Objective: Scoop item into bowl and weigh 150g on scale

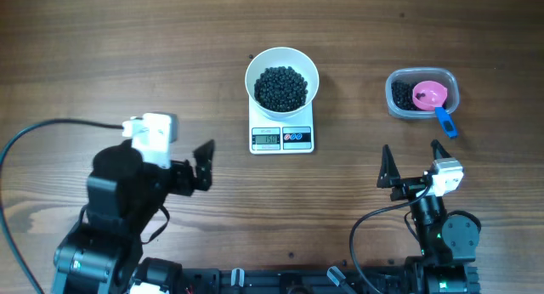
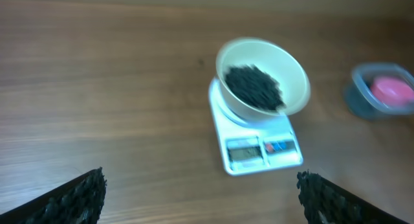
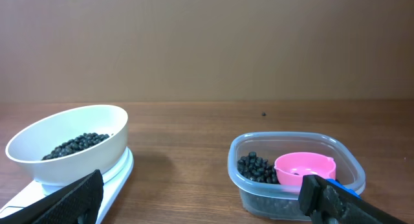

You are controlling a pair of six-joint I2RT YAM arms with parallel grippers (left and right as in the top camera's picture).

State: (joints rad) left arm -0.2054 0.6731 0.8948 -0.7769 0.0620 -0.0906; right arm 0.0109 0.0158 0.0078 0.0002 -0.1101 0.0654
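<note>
Left tool (image 1: 202, 166) lower left and right tool (image 1: 411, 154) lower right, both wide open, empty; black beans (image 1: 281, 87) sit in white bowl (image 1: 252, 73) atop scale (image 1: 281, 138), upper centre; careless reach could knock bowl, spilling beans.

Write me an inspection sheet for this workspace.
Surface: wooden table.
Job's things: white bowl of black beans on the digital scale, display unreadable; to its right a clear tub with more beans and a pink scoop.
Clutter: one dark speck beside the bowl.
Hands: left hand and right hand open, empty, touching nothing.
Cables: black cable loops left of the left arm; another by the right arm.
Surroundings: plain brown wall behind the table.
</note>
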